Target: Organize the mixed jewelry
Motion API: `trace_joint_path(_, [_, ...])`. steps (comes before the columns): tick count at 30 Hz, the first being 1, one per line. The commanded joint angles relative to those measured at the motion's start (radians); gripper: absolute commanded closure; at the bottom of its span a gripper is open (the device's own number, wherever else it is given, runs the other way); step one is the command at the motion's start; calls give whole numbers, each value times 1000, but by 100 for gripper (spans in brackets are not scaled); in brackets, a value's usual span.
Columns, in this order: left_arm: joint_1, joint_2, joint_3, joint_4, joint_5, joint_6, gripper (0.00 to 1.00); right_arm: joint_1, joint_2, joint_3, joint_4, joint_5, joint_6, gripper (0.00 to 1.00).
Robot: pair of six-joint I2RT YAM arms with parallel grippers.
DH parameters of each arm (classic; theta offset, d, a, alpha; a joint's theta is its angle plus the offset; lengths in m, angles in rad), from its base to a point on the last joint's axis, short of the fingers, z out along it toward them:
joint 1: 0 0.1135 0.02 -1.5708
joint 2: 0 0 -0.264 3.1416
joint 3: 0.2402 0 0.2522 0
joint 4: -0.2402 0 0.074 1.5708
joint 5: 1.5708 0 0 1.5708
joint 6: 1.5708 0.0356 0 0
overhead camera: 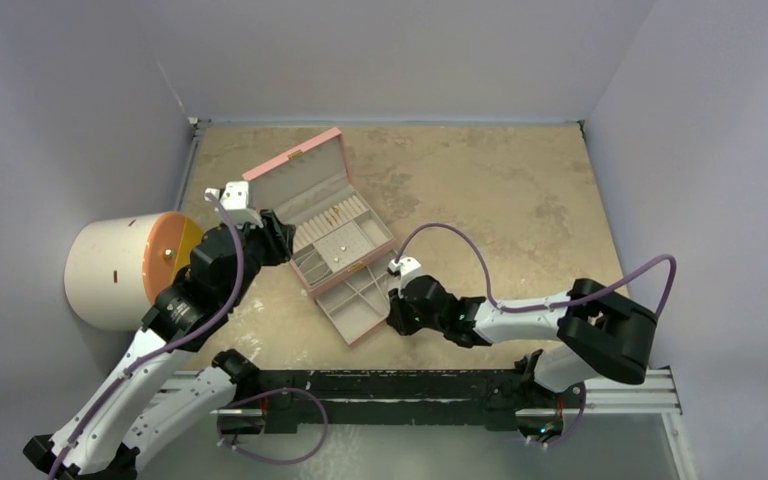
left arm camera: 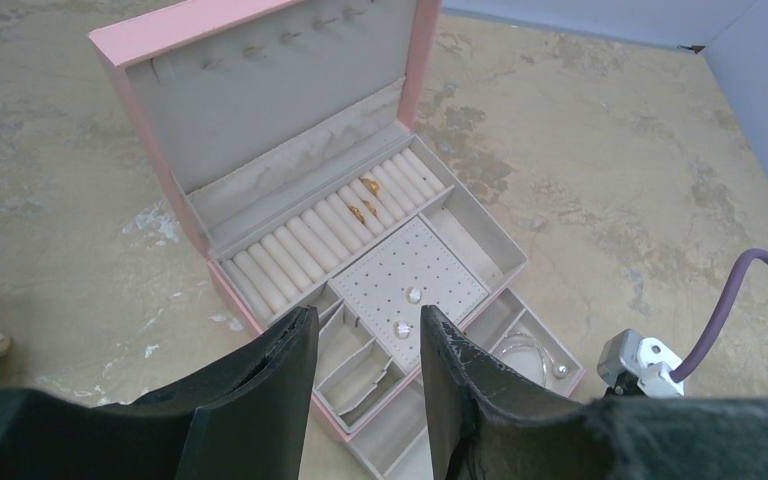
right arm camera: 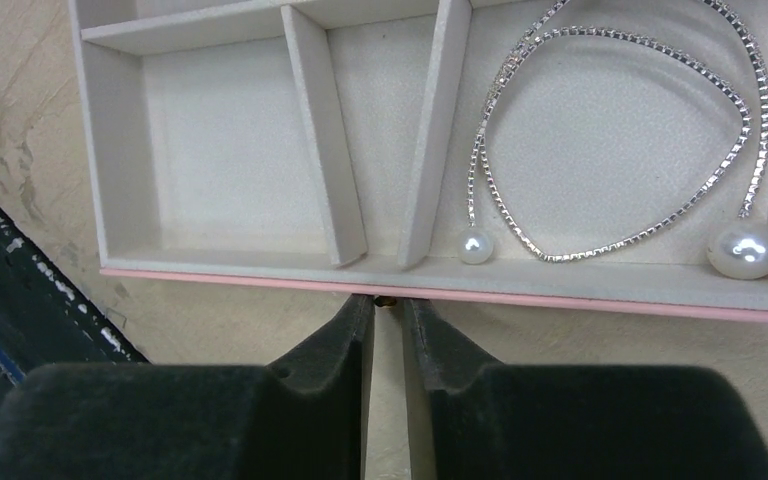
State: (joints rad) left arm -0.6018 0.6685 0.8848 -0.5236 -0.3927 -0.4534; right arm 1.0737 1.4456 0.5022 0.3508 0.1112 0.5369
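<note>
The pink jewelry box (overhead camera: 300,165) stands open with its lower drawer (overhead camera: 355,305) pulled out. Three small gold rings (left arm camera: 365,200) sit in the ring rolls. Two pearl studs (left arm camera: 401,329) are on the perforated pad. A silver chain with two pearls (right arm camera: 610,150) lies in the drawer's right compartment. My left gripper (left arm camera: 365,315) is open and empty, above the box's near-left corner (overhead camera: 278,235). My right gripper (right arm camera: 388,300) is almost closed at the drawer's pink front edge (right arm camera: 580,300), with a tiny gold piece (right arm camera: 387,299) between its tips.
A white cylinder with an orange face (overhead camera: 125,270) lies at the left by the left arm. Grey walls close in the table on three sides. The black base rail (overhead camera: 410,385) runs along the near edge. The other drawer compartments (right arm camera: 220,150) hold nothing.
</note>
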Motion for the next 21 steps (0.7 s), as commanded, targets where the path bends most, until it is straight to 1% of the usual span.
trace_joint_path(1, [8,-2,0,49,10,-10,58,3,4,48,-1,57,-18,87])
trace_joint_path(3, [9,-1,-1,50,11,-10,58,3,1,55,-5,65,-23,95])
trace_joint_path(5, [10,0,-1,49,12,-10,58,3,4,66,-10,70,-27,100])
trace_joint_path(15, [13,2,1,51,17,-10,58,2,57,148,-34,63,-36,100])
trace_joint_path(21, [14,2,0,48,18,-7,58,2,92,212,-29,131,-52,100])
